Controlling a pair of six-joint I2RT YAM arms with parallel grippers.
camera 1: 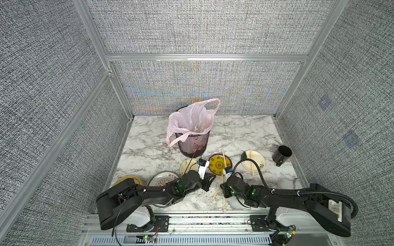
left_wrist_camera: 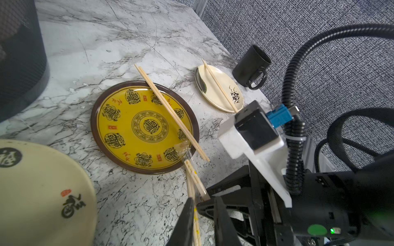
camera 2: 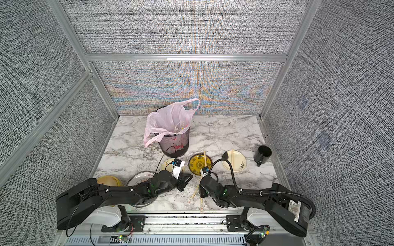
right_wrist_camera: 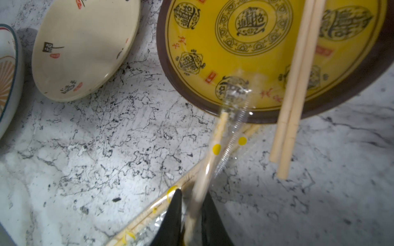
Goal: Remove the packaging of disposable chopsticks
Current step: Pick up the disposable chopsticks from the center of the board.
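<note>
Nearest the front rail [camera 1: 213, 222], on the marble table [camera 1: 149, 153]: a spare sleeved pair [camera 1: 215, 195], flat, lying on a diagonal, near end leftward, far end rightward. Just beside it, right gripper [right_wrist_camera: 193, 192]: jaws pinched nearly together on the packaging [right_wrist_camera: 229, 139] with disposable chopsticks [right_wrist_camera: 219, 127] inside. Long axis near-to-far, pointing from the front rail toward the yellow plate [left_wrist_camera: 125, 106]; far tip over that plate's near rim. Looks: clear glossy film, crimped seam down its length, yellow dots printed, far end crumpled and empty past the stick tips; sticks thin, pale tan; stretch at the jaws blurred. Left gripper [left_wrist_camera: 203, 199] alongside, reaching in from the left: jaws a narrow gap apart, nothing between them; the sleeved pair is off to their right. Farther back, a bare pair [left_wrist_camera: 170, 110] across the yellow plate, also roughly near-to-far, ends overhanging both rims; another bare pair [left_wrist_camera: 219, 85] across the flower plate [left_wrist_camera: 213, 98] to the right. Left of the yellow plate, a cream plate [camera 1: 185, 168]. Farther still, black mug [camera 1: 281, 156] by the right wall, upright. Farthest: mesh bin [camera 1: 193, 147], lined with pink bag [camera 1: 191, 119].
</note>
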